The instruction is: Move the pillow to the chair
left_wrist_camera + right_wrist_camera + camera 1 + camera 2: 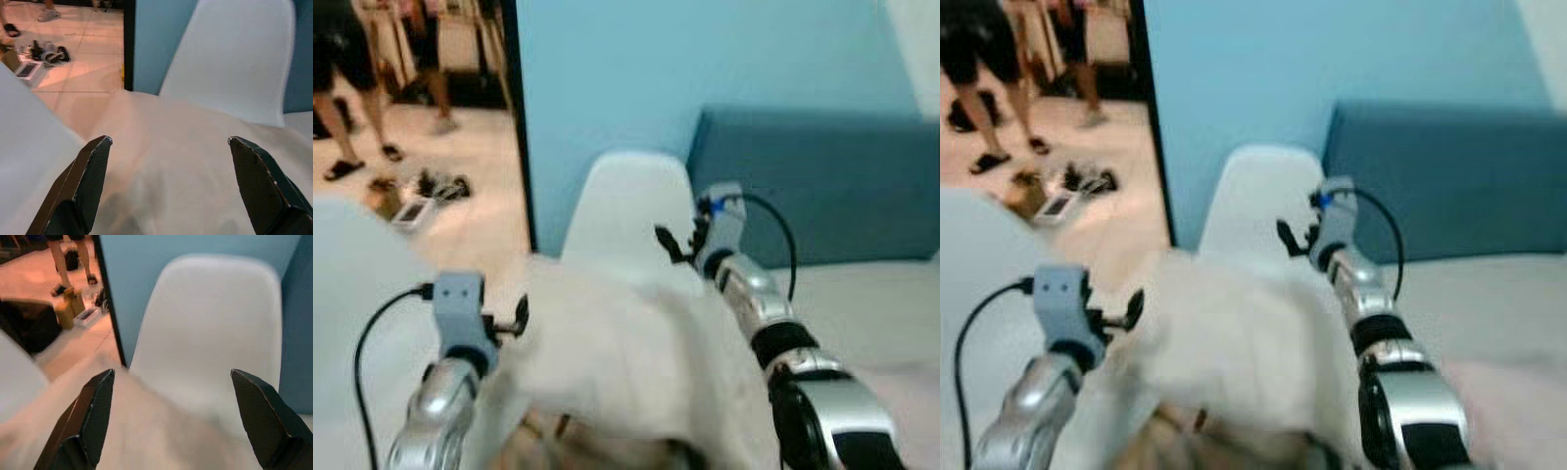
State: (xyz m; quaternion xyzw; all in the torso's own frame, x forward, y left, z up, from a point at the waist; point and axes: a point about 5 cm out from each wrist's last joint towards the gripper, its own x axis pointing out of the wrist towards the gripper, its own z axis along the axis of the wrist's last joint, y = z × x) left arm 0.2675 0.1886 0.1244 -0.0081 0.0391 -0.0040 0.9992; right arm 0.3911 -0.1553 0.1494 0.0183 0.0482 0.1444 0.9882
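A soft white pillow (626,343) rests between my arms, close in front of me. Just beyond it stands the white chair (631,206), its rounded backrest facing me. My left gripper (168,142) is open, its black fingers (93,176) spread wide over the pillow's left part. My right gripper (171,374) is also open above the pillow's far right edge, pointing at the chair back (215,333). In the left eye view the right gripper (674,245) sits just in front of the backrest. The chair's seat is hidden by the pillow.
A dark blue couch (822,186) stands against the light blue wall (607,78) at right. A black door frame (521,127) opens onto a tiled room with people's legs (352,88) and shoes (426,191) on the floor. A pale surface (352,294) lies at left.
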